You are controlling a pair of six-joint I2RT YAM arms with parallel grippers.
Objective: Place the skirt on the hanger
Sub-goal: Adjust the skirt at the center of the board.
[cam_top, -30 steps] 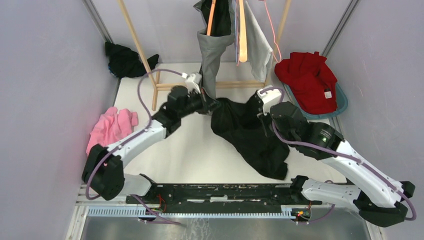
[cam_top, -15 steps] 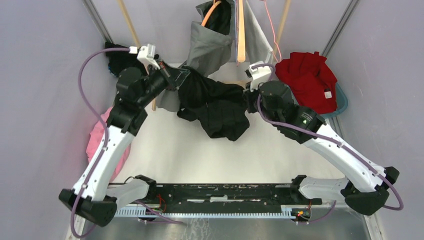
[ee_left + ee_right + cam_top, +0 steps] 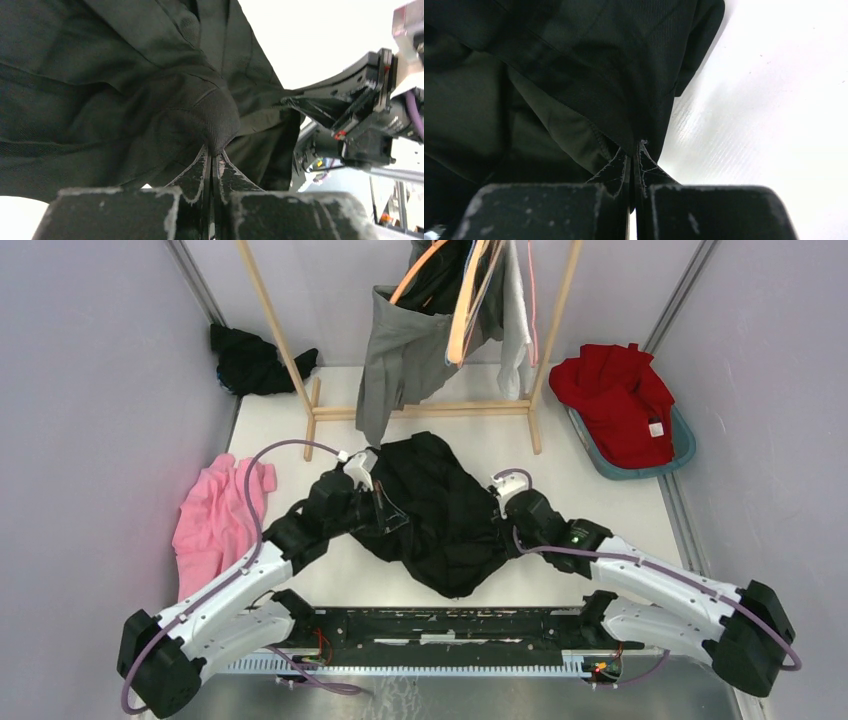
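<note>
The black skirt (image 3: 436,505) is stretched between my two grippers over the middle of the table. My left gripper (image 3: 384,514) is shut well in from its left edge, pinching a fold of the skirt (image 3: 165,90) at the fingertips (image 3: 212,152). My right gripper (image 3: 497,525) is shut on its right edge; the skirt's hem (image 3: 574,75) is nipped between its tips (image 3: 636,147). Orange and pink hangers (image 3: 462,310) hang on the wooden rack (image 3: 540,350) at the back, among a grey garment (image 3: 395,360).
A pink garment (image 3: 215,510) lies at the left. A black garment (image 3: 250,360) sits in the back left corner. A teal basket (image 3: 680,455) with red clothing (image 3: 620,400) stands at the back right. The rack's foot bar crosses the table behind the skirt.
Both grippers have come down and towards the near edge with the skirt, away from the rack. The skirt now spreads wider between them. The hangers and grey garment on the rack have swung.
</note>
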